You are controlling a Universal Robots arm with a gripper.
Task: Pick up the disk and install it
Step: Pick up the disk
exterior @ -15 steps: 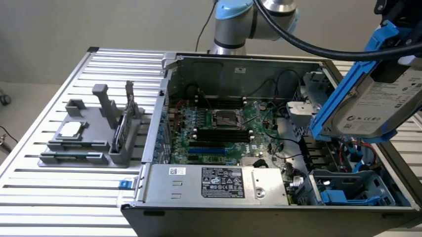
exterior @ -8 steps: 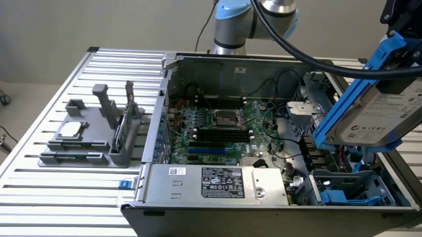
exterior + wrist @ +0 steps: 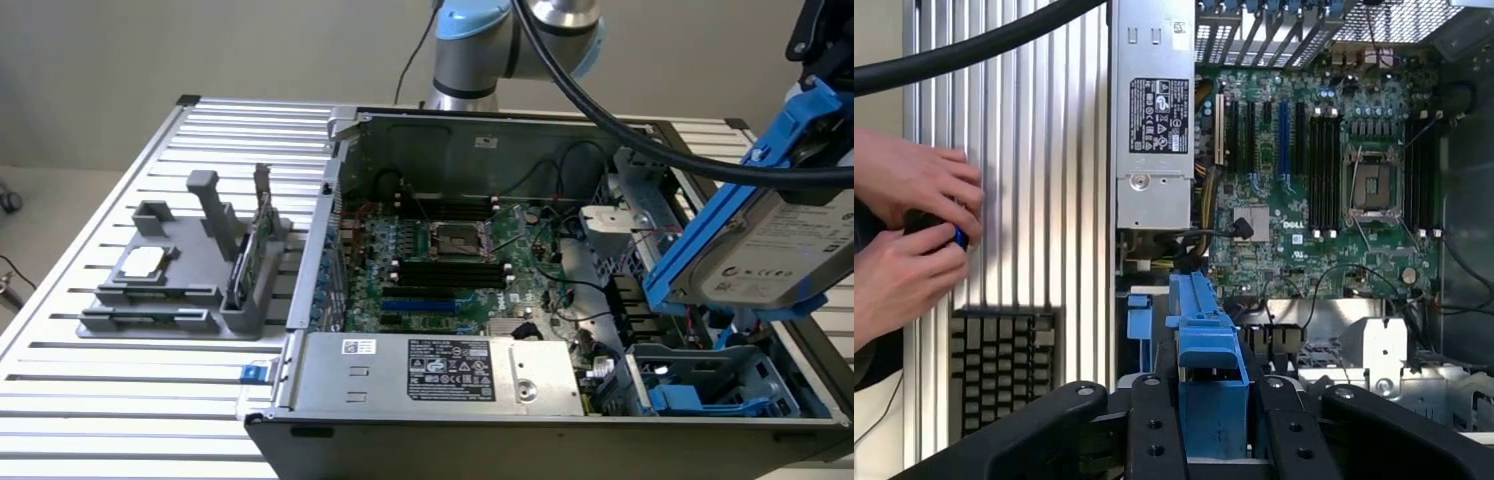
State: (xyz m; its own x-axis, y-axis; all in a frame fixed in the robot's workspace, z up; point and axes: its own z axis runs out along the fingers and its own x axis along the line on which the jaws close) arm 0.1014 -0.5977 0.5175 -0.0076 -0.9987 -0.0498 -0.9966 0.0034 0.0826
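Note:
The disk [image 3: 781,250], a silver-grey drive with a white label in a blue plastic carrier [image 3: 727,190], hangs tilted in the air at the exterior view's right. It is above the drive bay [image 3: 694,390] of the open computer case [image 3: 467,130]. My gripper [image 3: 817,50] holds it from above. In the wrist view the black fingers [image 3: 1154,430] stand on either side of the carrier's blue edge [image 3: 1204,350], with my gripper [image 3: 1209,425] shut on it. The motherboard [image 3: 1324,170] lies beyond it.
A grey power supply [image 3: 447,370] with a black-and-white label lies along the case's near side. A grey tray [image 3: 174,290] with a small silver chip [image 3: 140,262] stands on the slatted table at the exterior view's left. A person's hands [image 3: 914,230] are over the table's edge, and a keyboard [image 3: 999,365] is on the table.

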